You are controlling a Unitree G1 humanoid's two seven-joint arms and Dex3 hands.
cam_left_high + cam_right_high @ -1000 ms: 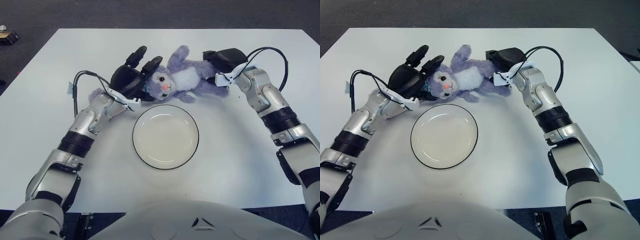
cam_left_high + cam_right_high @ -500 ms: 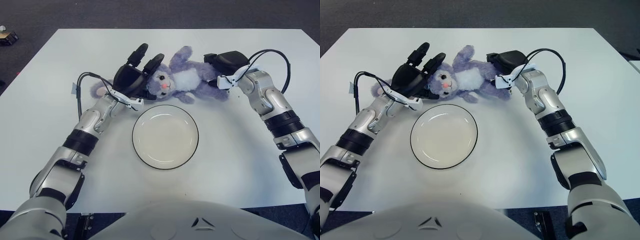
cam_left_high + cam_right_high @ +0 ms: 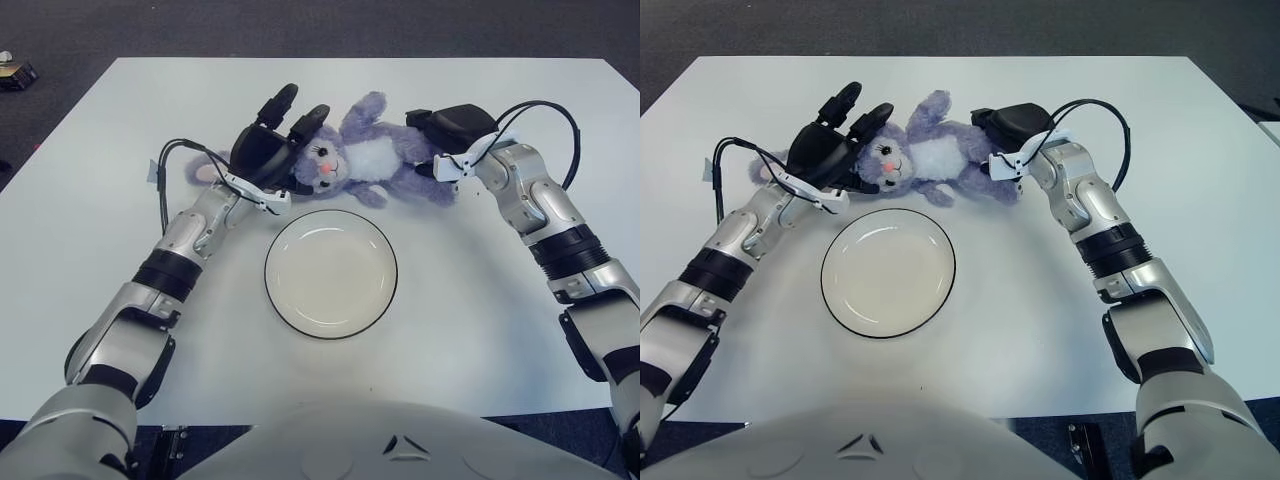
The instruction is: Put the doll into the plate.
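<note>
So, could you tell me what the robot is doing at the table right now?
The robot is working a purple stuffed bunny with both hands. Its left hand is at the bunny's head and its right hand is over the legs end. The bunny lies on the white table just beyond the empty plate, so it has not been moved into the plate yet.

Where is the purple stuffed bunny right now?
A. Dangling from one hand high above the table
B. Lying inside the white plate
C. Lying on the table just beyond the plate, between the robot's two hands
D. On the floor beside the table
C: the doll lies on the table past the empty plate, with the left hand at its head and the right hand at its legs.
</note>
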